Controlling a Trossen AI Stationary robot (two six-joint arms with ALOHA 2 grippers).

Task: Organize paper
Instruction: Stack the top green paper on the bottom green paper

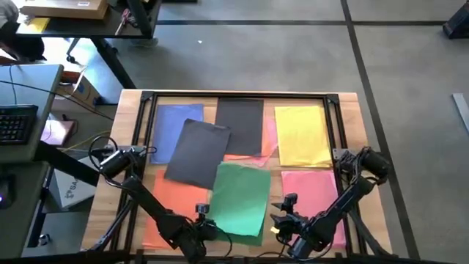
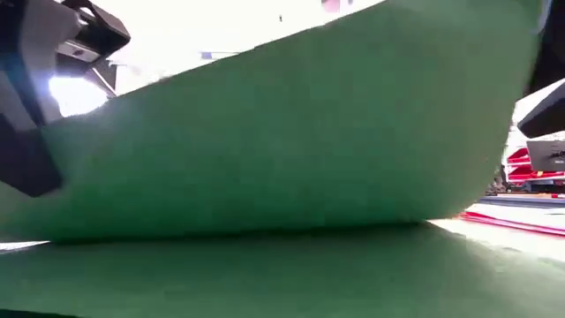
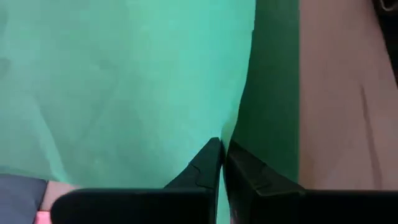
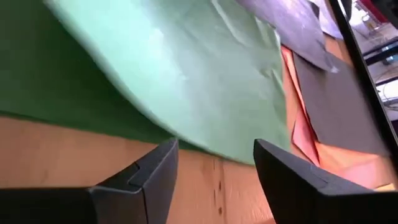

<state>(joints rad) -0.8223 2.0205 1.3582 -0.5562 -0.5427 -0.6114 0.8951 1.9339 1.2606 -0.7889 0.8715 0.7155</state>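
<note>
At table's front, left end effector (image 3: 221,163) seemingly pinches green sheet (image 1: 240,198); right end effector (image 4: 214,163) gapes.

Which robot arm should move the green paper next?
Probably the left. Its gripper is already shut on the green paper's edge, lifting it off the table. The right gripper is open beside the sheet, holding nothing.

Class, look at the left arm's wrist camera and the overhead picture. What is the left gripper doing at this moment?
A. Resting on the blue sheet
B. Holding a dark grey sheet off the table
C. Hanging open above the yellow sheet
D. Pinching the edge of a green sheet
D: in the left wrist view the left gripper has its fingers closed together on the edge of the green sheet, near the table's front.
</note>
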